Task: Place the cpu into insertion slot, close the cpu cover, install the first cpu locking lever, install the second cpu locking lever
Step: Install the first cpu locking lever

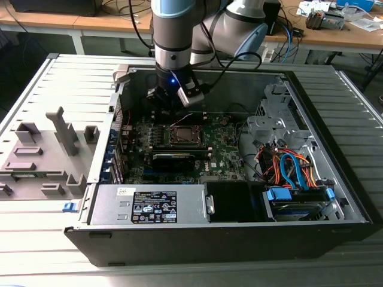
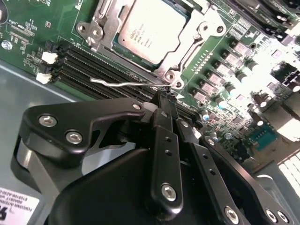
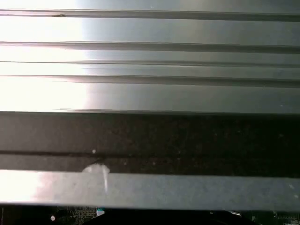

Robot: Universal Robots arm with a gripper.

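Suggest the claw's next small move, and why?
Probably push the lever down and sideways to latch it. The cpu is seated, the cover lies over it, and the claw tip sits at the lever's end, which looks unlatched.

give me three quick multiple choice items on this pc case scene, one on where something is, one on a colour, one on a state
1. Where does the power supply box sit in the exterior view?
A. along the near edge of the case, toward the exterior view's left
B. at the far wall of the case
C. outside the case

2. What colour is the motherboard around the socket?
A. red
B. green
C. white

3. What state is the cpu in?
A. held in the gripper
B. lying on the table outside the case
C. seated in the insertion slot with the cpu cover down around it

Answers:
1 A, the grey box lies along the case's near wall.
2 B, the second wrist view shows a green board.
3 C, the silver chip lies flat inside the frame, while the gripper sits beside a thin wire lever.
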